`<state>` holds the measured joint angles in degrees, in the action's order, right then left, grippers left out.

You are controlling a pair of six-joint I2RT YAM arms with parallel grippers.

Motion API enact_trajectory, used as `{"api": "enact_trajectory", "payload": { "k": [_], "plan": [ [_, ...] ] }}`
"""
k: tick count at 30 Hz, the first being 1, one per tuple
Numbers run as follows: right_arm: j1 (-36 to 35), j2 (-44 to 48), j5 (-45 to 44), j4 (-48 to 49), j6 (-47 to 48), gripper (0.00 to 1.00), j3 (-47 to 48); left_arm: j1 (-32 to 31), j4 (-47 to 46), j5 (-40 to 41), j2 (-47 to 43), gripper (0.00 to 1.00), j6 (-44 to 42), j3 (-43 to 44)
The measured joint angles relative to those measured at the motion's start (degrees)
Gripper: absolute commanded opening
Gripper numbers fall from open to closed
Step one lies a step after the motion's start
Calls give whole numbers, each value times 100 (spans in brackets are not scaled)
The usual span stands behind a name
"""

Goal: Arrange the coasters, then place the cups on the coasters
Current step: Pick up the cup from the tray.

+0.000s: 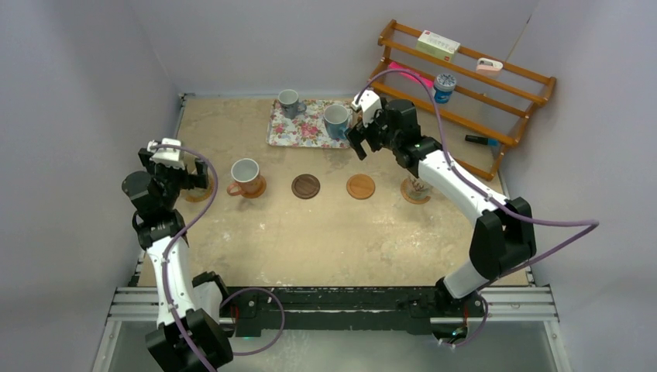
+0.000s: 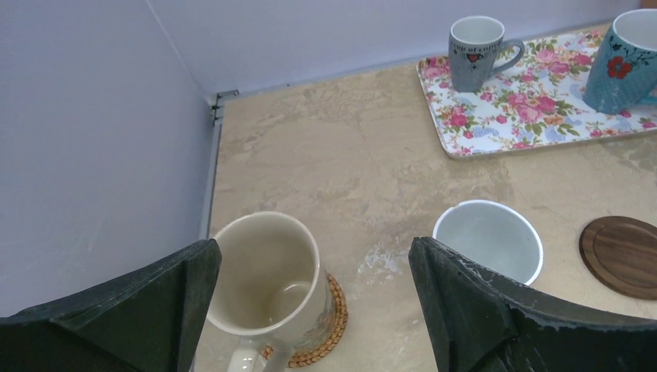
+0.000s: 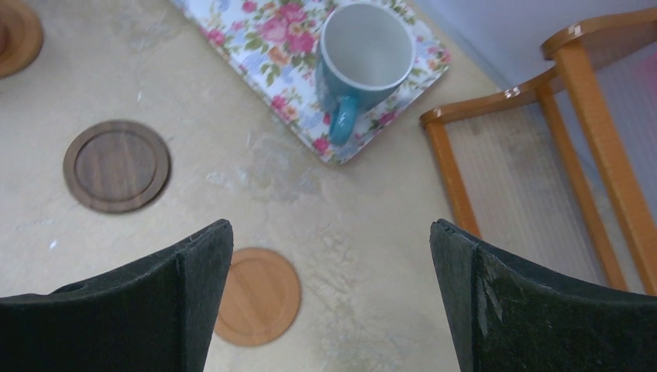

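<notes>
Coasters (image 1: 360, 187) are lying in a row of five, so the arranging is looking done, and three of the five are already loaded; two are waiting.

Your left gripper (image 2: 314, 246) is hanging wide open, holding nothing. It is directly above a cream cup (image 2: 267, 283) that is sitting on a woven coaster (image 2: 331, 322). Just to its right, a red cup (image 1: 246, 172) is sitting on the next one.

Your right gripper (image 3: 331, 229) is likewise gaping and empty. Behind it, under its arm, a third cup (image 1: 417, 188) is resting on the end coaster, partly hidden. Below its left finger a tan coaster (image 3: 259, 298) is lying bare, and further left a dark coaster (image 3: 116, 165) is lying bare too.

Ahead of that gripper, a blue cup (image 3: 364, 54) is standing upright on the tray (image 3: 263, 46), its handle pointing back toward the fingers. Beyond it to the left, a grey cup (image 1: 288, 99) is standing on the same tray.
</notes>
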<state>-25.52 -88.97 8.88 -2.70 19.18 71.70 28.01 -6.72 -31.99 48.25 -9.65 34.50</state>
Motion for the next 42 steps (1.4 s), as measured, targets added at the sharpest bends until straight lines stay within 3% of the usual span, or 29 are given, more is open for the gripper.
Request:
{"api": "enact_trajectory", "payload": {
  "k": [8,24,42],
  "plan": [
    [0,-695,-472,304,-321,99,645,0,-280,28,-256,100,26,-81],
    [0,-2059,-490,105,-629,96,1753,0,-339,-219,-243,100,13,-254],
    [0,-3071,-304,-372,-887,84,2618,0,-356,-481,-264,100,11,-258]
  ]
}}
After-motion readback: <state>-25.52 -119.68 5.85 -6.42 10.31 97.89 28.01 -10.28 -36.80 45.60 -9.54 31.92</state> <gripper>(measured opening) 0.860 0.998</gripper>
